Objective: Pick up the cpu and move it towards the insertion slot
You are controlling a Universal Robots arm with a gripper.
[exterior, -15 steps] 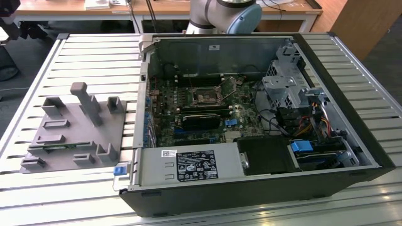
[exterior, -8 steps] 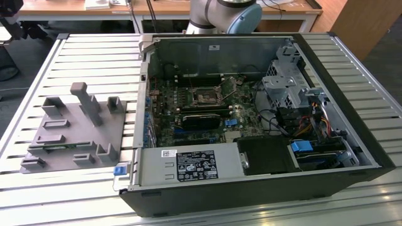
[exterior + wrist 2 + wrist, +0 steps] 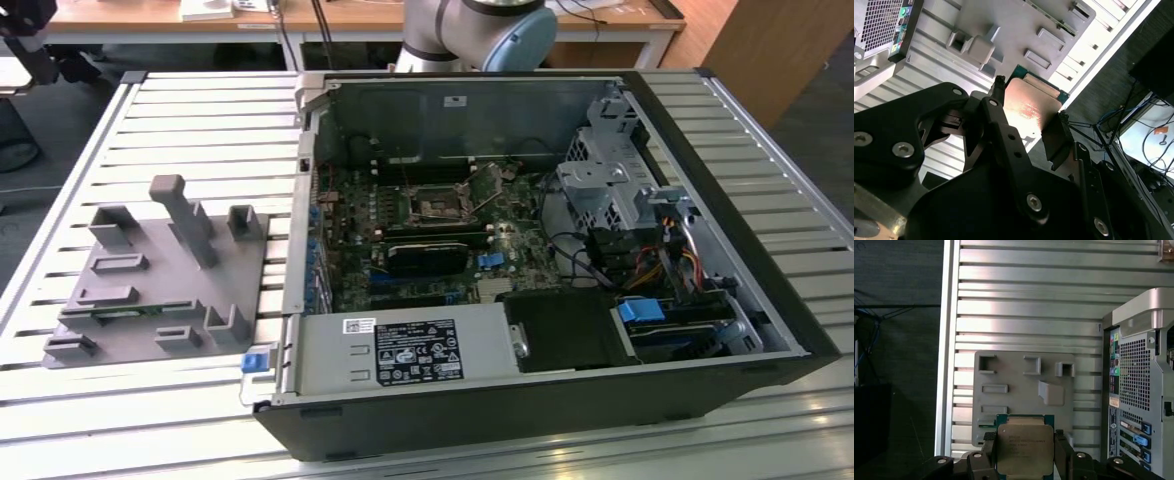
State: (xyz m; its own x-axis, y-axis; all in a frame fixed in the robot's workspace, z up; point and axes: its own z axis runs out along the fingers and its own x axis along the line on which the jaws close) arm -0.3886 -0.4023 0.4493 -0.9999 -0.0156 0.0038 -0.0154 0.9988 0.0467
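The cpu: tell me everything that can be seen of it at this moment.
The cpu is a flat square chip with a pale metal top and a thin green rim. It sits clamped between the black fingers of the gripper, held off the table above the grey plastic fixture in both wrist views.

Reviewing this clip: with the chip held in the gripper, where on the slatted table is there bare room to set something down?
Bare slats lie between the grey plastic fixture block and the open black computer case, and beyond the block toward the slatted metal table edge. Inside the case it is crowded. The gripper holds the silvery square cpu above the block.
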